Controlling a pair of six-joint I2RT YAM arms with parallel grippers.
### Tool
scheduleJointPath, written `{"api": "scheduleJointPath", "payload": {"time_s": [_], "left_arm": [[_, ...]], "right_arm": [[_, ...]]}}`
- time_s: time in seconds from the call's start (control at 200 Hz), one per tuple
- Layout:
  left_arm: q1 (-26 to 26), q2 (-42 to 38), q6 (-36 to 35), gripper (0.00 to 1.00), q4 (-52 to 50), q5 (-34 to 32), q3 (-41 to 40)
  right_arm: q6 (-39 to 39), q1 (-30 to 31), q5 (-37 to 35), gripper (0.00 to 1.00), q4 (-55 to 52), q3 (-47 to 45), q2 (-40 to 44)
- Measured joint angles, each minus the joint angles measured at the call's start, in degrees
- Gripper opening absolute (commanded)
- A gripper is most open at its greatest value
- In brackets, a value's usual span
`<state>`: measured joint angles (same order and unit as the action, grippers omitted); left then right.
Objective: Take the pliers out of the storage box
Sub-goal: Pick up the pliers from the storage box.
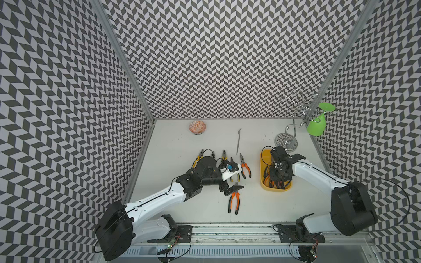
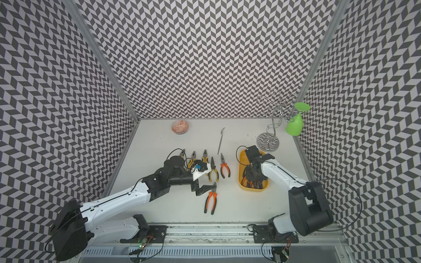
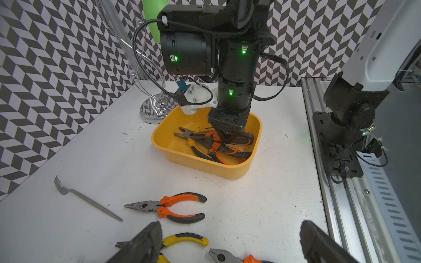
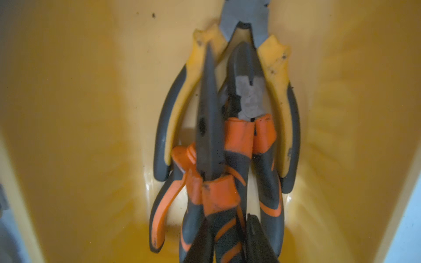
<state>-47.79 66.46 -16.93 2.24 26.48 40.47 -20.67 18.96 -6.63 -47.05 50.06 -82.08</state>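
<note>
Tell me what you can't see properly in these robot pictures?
- Which pliers the right claw pinches: the right wrist view is blurry and the handles overlap.
- How many lie in the storage box: in both top views the right arm covers it.
- The pliers head at the left wrist view's bottom edge: its handles are cut off.

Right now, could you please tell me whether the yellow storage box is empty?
Not empty. The storage box holds several pliers, with orange-and-black and yellow-and-black handles, overlapping on its floor in both wrist views.

Both white-and-black arms reached forward.
The black parallel-jaw left gripper (image 1: 230,189) hovered level, jaws spread wide; the black right gripper (image 3: 225,136) pointed straight down, jaws pinched nearly together.
</note>
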Motion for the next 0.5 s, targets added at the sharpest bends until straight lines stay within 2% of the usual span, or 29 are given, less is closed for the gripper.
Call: {"api": "scheduleJointPath", "payload": {"time_s": [0.23, 0.356, 0.501], "left_arm": [[1.4, 0.0, 1.4, 0.98, 1.0, 0.2, 0.0], [3.4, 0.2, 4.5, 0.98, 4.7, 0.4, -0.5], [6.8, 1.5, 11.2, 0.98, 9.3, -0.7, -0.7]], "right_arm": [[-0.2, 0.0, 0.3, 0.0, 0.8, -0.5, 1.3], [-0.1, 0.0, 0.9, 0.0, 1.0, -1.3, 3.9], [0.8, 0.0, 3.1, 0.0, 4.0, -2.9, 9.8]]}}
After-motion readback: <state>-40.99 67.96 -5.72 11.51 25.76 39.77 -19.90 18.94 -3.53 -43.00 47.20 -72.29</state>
